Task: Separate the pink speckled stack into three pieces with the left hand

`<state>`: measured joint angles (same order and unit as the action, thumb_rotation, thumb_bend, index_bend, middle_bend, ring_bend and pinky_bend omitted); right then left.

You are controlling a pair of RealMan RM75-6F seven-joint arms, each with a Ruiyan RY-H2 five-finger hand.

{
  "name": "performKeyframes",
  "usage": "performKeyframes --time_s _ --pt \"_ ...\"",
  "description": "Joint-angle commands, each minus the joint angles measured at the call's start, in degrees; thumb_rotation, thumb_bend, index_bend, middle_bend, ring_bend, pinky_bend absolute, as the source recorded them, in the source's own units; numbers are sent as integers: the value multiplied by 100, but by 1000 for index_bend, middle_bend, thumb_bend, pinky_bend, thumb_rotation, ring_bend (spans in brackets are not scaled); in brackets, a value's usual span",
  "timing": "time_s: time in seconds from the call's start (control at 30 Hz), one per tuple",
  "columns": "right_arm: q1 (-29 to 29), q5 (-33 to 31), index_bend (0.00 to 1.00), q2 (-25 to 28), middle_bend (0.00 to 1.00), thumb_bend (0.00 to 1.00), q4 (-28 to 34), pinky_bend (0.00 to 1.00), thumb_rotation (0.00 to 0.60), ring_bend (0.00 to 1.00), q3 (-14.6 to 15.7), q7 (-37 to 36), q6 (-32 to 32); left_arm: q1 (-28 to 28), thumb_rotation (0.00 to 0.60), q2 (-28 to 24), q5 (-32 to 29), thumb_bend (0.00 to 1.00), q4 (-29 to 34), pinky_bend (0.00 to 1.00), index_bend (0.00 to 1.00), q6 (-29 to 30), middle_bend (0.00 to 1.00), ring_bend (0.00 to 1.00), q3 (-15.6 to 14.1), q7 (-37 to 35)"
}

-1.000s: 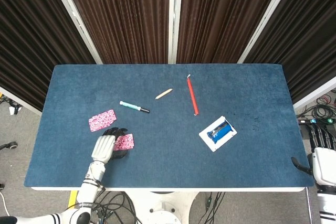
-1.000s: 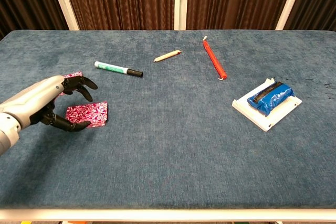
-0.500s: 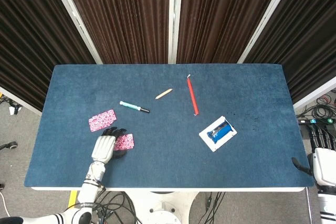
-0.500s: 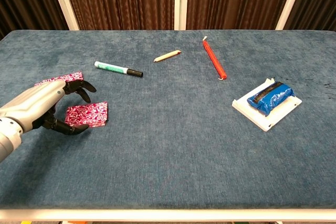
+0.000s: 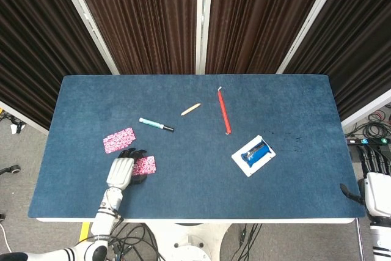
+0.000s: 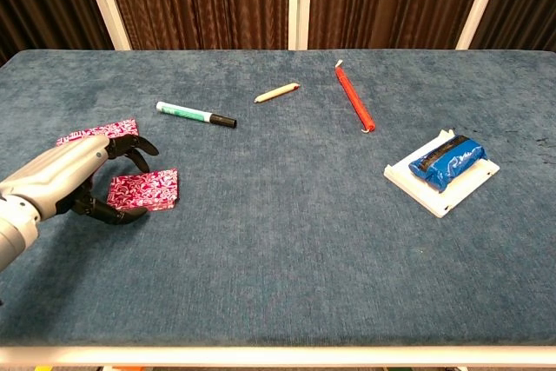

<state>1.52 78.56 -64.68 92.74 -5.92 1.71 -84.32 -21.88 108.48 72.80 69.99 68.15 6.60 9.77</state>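
Two pink speckled pieces lie flat on the blue table. One piece (image 5: pixel 118 140) (image 6: pixel 91 134) is further back on the left. The other piece (image 5: pixel 145 165) (image 6: pixel 146 190) lies nearer the front. My left hand (image 5: pixel 122 172) (image 6: pixel 74 180) hovers low at that nearer piece's left edge, with its dark fingers (image 6: pixel 130 143) arched and apart, and it grips nothing. Its thumb (image 6: pixel 113 215) reaches along the piece's front-left corner. My right hand (image 5: pixel 372 192) hangs off the table's right front corner, and its fingers are not clear.
A green-and-black marker (image 5: pixel 156 124) (image 6: pixel 195 115), a wooden stick (image 5: pixel 190 109) (image 6: pixel 277 91) and a red rod (image 5: pixel 224 111) (image 6: pixel 353 96) lie mid-table. A white tray (image 5: pixel 239 162) (image 6: pixel 408 182) holding a blue packet (image 5: pixel 255 152) (image 6: pixel 447 161) sits on the right.
My left hand has sunk a little, uncovering more of the farther pink piece. Both pieces stayed where they were.
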Motion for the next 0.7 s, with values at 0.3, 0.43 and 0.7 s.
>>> performKeyframes --time_s 0.3,0.43,0.7 --pt "-4 -6 0 -5 0 101 -9 0 600 0 1 -2 3 0 600 6 -61 237 -31 165 217 -59 296 125 39 12" --pt "-4 -6 0 -3 0 101 -12 0 600 0 0 -13 6 -4 600 16 -50 237 -48 166 217 -54 297 126 52 -6" --pt "-8 -13 0 -15 0 101 -35 0 600 0 0 -18 7 -6 600 9 -56 239 -93 165 231 -114 327 126 51 -77"
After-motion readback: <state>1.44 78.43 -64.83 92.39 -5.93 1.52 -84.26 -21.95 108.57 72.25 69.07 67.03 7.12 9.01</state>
